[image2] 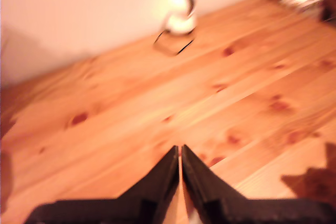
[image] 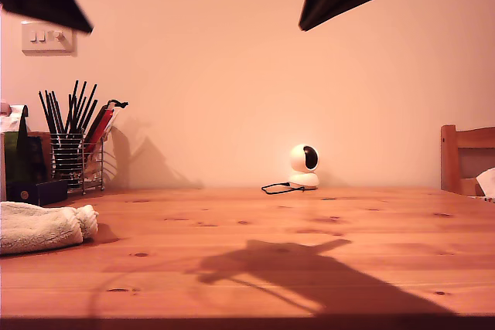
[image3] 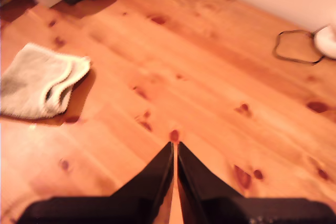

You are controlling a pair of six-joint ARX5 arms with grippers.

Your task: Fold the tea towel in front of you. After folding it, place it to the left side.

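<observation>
The folded tea towel [image: 42, 226] lies on the tabletop [image: 255, 245] at the exterior view's left; only the second wrist view shows its stacked layers from above. My first gripper [image2: 180, 153] and my second gripper [image3: 174, 148] hang raised over bare wood, jaws closed, holding nothing

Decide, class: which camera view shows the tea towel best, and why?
The second wrist view: it looks down on the tea towel, showing most of it, folded, its stacked hemmed edges visible on the table. The exterior view catches it side-on and cut off at that view's left edge. The first wrist view does not show it.
</observation>
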